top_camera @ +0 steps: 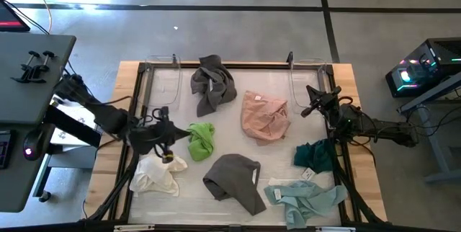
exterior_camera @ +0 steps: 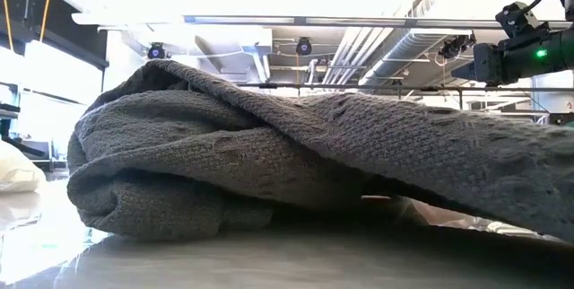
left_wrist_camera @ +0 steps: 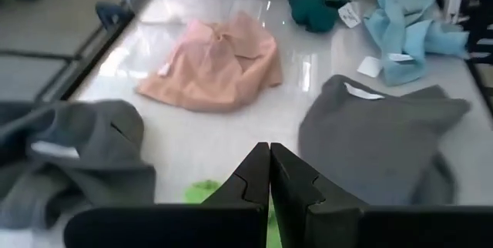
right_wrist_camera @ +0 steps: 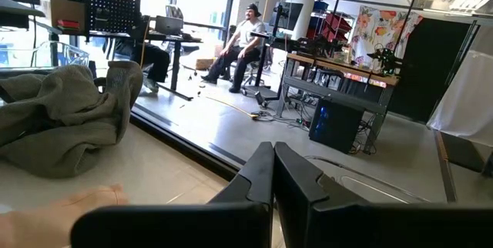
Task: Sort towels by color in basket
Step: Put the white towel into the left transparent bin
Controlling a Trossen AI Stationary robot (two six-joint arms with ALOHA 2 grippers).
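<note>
Seven towels lie spread on the table: a dark grey one (top_camera: 211, 84) at the far middle, pink (top_camera: 265, 115), lime green (top_camera: 202, 140), cream (top_camera: 157, 174), a second dark grey (top_camera: 234, 181), dark teal (top_camera: 317, 156) and pale mint (top_camera: 306, 199). My left gripper (top_camera: 173, 137) hovers shut at the lime green towel's (left_wrist_camera: 202, 194) left edge, pointing toward the pink towel (left_wrist_camera: 216, 63), with nothing between its fingers (left_wrist_camera: 269, 175). My right gripper (top_camera: 310, 102) waits shut at the table's right side, beyond the pink towel; its wrist view (right_wrist_camera: 272, 171) looks past the far dark grey towel (right_wrist_camera: 62, 117).
Two clear containers stand at the far left (top_camera: 162, 79) and far right (top_camera: 308, 79) corners inside the table's dark frame (top_camera: 137, 117). In the low view the near dark grey towel (exterior_camera: 314, 163) fills the picture. A person sits in the room beyond the table (right_wrist_camera: 243, 40).
</note>
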